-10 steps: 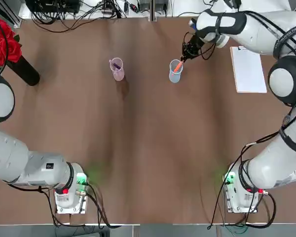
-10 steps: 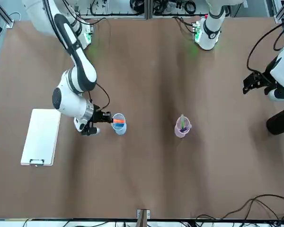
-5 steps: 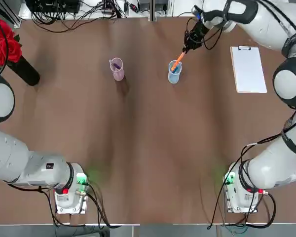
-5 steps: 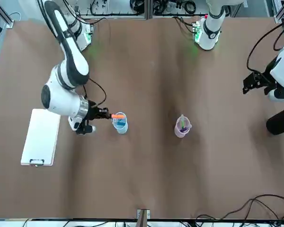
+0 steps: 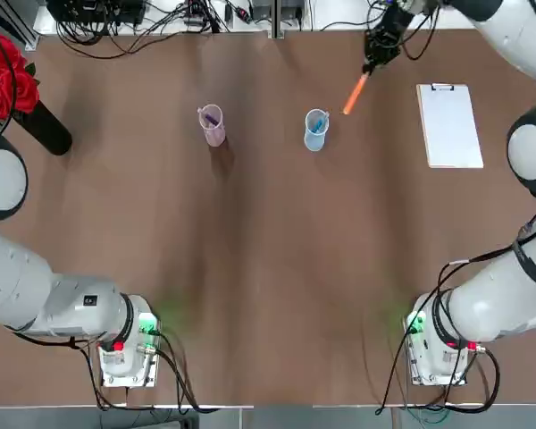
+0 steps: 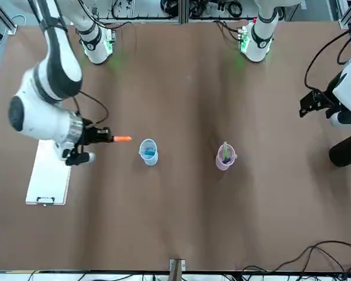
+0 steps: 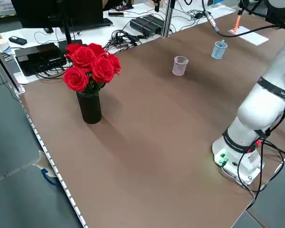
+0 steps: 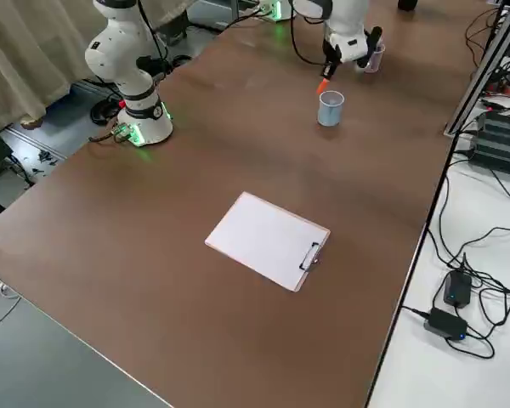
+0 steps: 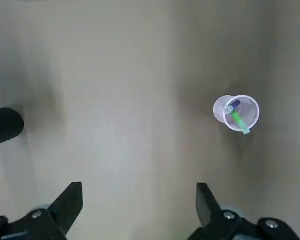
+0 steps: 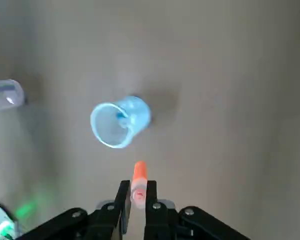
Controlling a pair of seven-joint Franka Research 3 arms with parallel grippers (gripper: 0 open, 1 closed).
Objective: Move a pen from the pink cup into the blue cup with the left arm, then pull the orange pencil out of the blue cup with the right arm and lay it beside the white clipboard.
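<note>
Orange pencil (image 5: 355,94) hangs clear of the blue cup (image 5: 316,129), pinched by the right end effector (image 5: 376,55) above the bench (image 5: 268,250). It should travel toward the white clipboard (image 5: 449,125), then be lowered flat beside it before release. The left end effector (image 9: 140,210) sits spread.

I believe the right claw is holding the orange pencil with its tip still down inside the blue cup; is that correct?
Not quite. The right claw does hold the orange pencil, but the pencil is clear of the blue cup: the top view shows it in the air between the cup and the white clipboard, and the right wrist view shows a gap between its tip and the cup's rim.
</note>
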